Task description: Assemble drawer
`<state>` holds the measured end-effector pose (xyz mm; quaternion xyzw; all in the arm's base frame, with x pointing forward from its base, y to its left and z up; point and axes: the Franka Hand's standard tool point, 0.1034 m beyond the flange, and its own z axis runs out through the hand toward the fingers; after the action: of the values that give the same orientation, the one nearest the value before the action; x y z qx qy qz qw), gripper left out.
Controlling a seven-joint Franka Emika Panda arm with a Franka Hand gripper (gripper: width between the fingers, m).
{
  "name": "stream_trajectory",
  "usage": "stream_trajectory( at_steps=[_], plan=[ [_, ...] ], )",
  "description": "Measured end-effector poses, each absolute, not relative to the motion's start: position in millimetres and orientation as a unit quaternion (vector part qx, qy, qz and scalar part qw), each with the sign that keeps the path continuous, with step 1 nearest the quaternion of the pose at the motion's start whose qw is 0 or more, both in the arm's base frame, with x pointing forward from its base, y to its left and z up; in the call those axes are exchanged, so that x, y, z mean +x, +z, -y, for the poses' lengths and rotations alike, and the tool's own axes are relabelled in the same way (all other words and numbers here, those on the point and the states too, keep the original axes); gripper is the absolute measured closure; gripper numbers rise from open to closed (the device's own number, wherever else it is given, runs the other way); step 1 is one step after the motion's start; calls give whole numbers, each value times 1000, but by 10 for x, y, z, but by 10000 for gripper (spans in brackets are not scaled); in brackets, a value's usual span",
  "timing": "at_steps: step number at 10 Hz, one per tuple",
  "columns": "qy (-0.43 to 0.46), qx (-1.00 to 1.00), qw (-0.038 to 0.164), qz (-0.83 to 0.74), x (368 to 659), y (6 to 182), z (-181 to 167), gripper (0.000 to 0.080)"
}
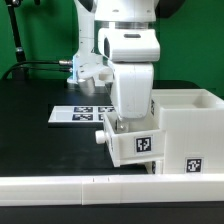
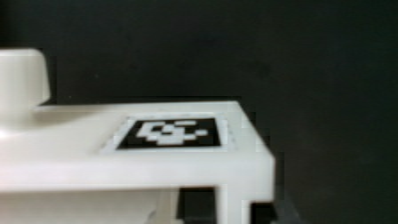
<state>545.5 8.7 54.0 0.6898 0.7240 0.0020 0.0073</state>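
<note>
My gripper point(image 1: 131, 117) comes down from above and is shut on a wall of a small white drawer tray point(image 1: 135, 141). The tray has a round knob point(image 1: 100, 138) toward the exterior view's left and a square tag on its front. It sits right against the tall white housing point(image 1: 190, 125), on the exterior view's right. In the wrist view the tray point(image 2: 125, 160) fills the lower half, with its tag point(image 2: 175, 133) and its knob point(image 2: 18, 75). The dark fingertips point(image 2: 196, 205) stand on either side of the tray wall, with my gripper point(image 2: 231, 205) closed on it.
The long low white border rail point(image 1: 100, 188) runs along the front. The marker board point(image 1: 82, 113) lies flat on the black table behind the tray. The arm's base sits farther back, on the exterior view's left.
</note>
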Motion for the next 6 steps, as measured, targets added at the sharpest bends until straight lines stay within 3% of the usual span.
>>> stream_trajectory(
  at_steps=[1,2,3,4,5,6],
  plan=[
    [1,690,7,-724,5457,553,-92,755],
    [-2,689,6,-725,5463,615,-109,589],
    [-8,688,5,-726,5461,696,-107,589],
    [-13,689,5,-725,5458,782,-83,388],
    [-18,690,5,-724,5456,872,-42,243],
    [-23,692,6,-722,5453,963,21,179]
  ],
)
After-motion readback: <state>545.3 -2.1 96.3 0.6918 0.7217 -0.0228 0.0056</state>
